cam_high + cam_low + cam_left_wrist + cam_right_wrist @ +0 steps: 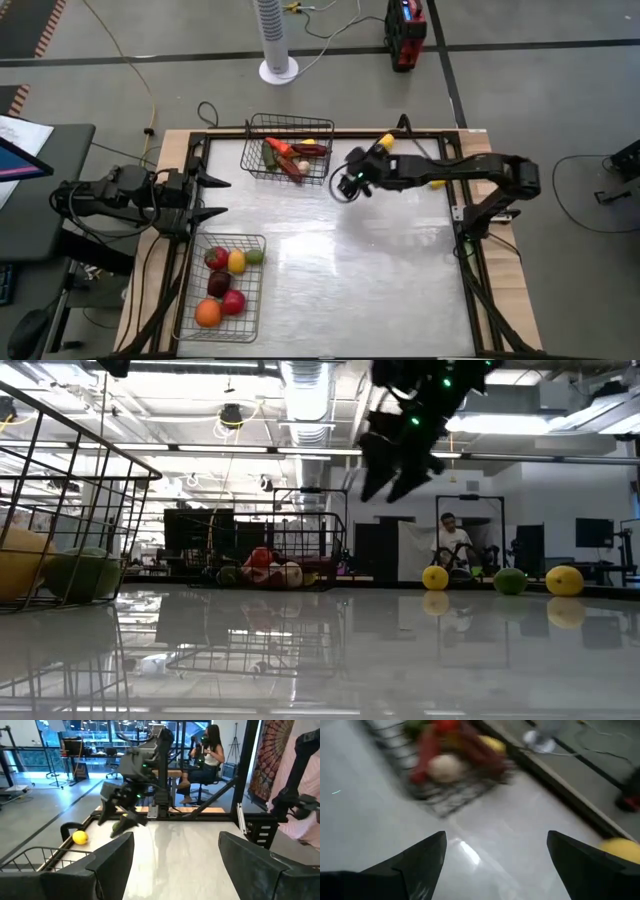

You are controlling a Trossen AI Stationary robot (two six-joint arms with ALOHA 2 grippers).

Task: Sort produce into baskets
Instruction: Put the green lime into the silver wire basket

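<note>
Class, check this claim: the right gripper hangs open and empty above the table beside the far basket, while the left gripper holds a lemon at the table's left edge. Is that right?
Not quite. The left gripper holds nothing: the left wrist view shows its fingers open and empty. The rest stands: the right gripper hangs open and empty above the table beside the far basket.

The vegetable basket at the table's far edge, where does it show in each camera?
High view: the vegetable basket sits at the far edge, left of centre.
Low view: in the distance, centre-left, red pieces inside.
Left wrist view: probably the wire rim in the bottom-left corner.
Right wrist view: upper left, blurred.
Shared landmark: the right hand, open, beside the basket.
</note>
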